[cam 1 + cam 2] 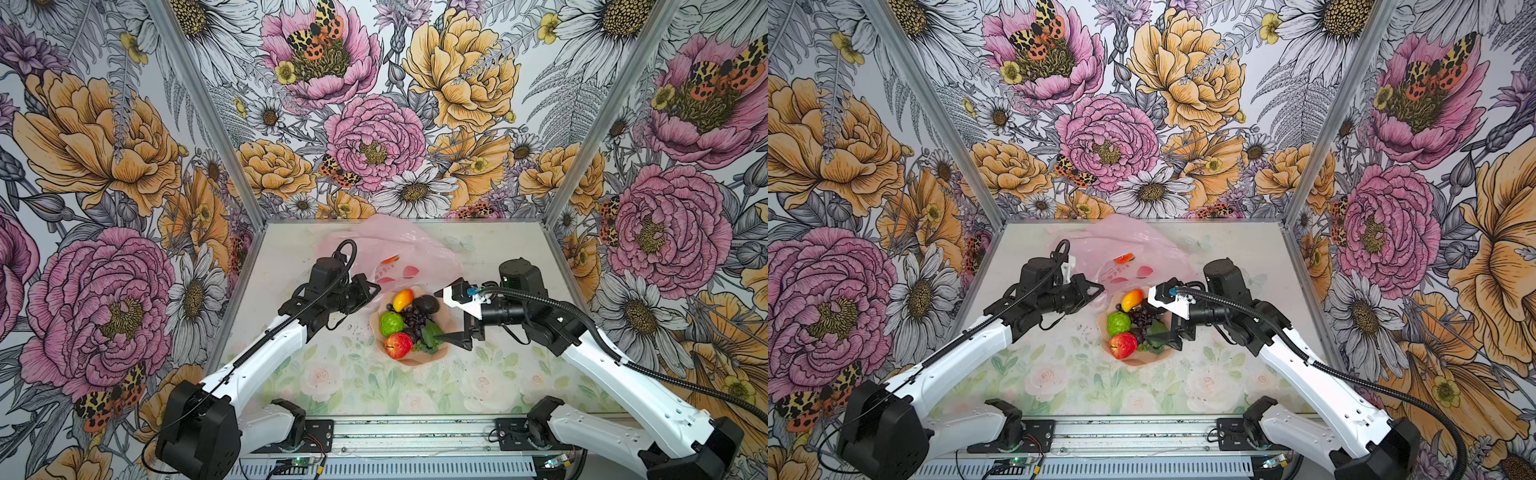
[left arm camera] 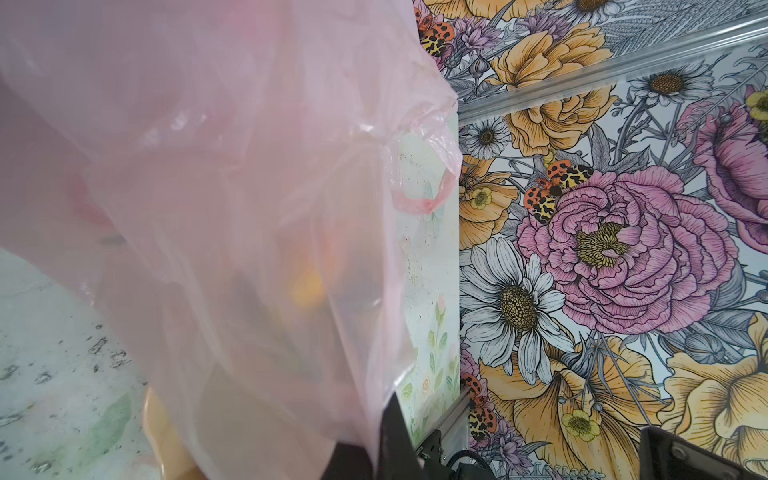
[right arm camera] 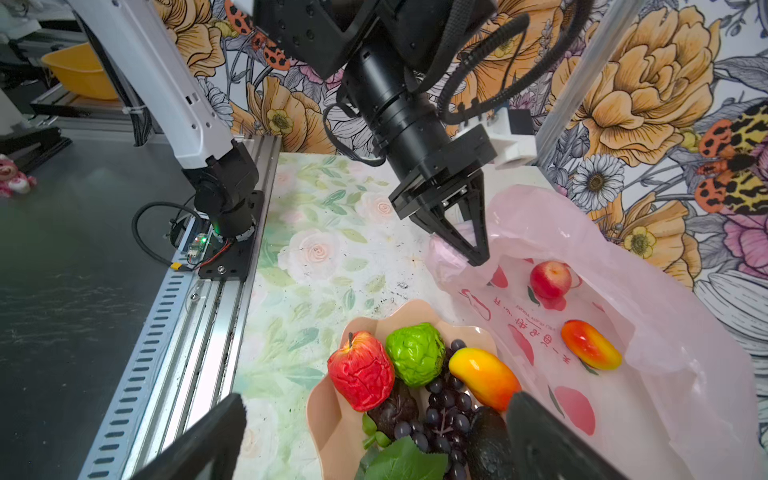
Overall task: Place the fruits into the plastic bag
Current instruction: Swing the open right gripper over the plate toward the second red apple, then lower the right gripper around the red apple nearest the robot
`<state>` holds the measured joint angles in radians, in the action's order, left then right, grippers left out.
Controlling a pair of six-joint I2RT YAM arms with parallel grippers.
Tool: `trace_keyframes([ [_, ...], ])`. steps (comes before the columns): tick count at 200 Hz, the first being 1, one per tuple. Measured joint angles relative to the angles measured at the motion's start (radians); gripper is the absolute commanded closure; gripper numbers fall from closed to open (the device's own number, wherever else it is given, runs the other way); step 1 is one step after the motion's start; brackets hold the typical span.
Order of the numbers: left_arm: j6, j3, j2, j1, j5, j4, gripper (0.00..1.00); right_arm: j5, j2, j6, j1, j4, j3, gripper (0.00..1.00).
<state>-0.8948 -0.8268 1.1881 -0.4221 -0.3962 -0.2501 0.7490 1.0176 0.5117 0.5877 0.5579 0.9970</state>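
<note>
The pale-pink plastic bag [image 1: 401,241] lies at the back of the table, its mouth facing the bowl. My left gripper [image 1: 371,289] is shut on the bag's near edge and holds it up, as the right wrist view shows [image 3: 473,249]. Inside the bag [image 3: 665,374] lie a red apple [image 3: 550,279] and a mango [image 3: 590,345]. The peach bowl [image 1: 415,360] holds a red apple [image 1: 398,345], a bumpy green fruit [image 1: 390,323], a mango [image 1: 403,300], an avocado [image 1: 426,304] and grapes [image 1: 413,319]. My right gripper [image 3: 374,449] hangs open just over the bowl's right side.
Floral walls close in the table on three sides. An aluminium rail [image 1: 415,432] with both arm bases runs along the front edge. In the left wrist view the bag [image 2: 208,166] fills most of the picture. A yellow basin [image 3: 79,70] stands outside the cell.
</note>
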Motion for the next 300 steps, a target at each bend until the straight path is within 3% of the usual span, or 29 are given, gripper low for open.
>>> trace_keyframes([
  [96,0.003,0.006,-0.014,0.024,-0.001,-0.014,1.00,-0.135,0.207,0.163,0.152,0.039,0.001,0.06],
  [212,0.003,0.033,-0.044,0.054,-0.005,-0.015,1.00,-0.253,0.418,0.190,0.252,0.045,0.060,0.12],
  [300,0.003,0.037,-0.050,0.069,-0.016,-0.015,1.00,-0.311,0.517,0.208,0.272,0.046,0.092,0.11],
])
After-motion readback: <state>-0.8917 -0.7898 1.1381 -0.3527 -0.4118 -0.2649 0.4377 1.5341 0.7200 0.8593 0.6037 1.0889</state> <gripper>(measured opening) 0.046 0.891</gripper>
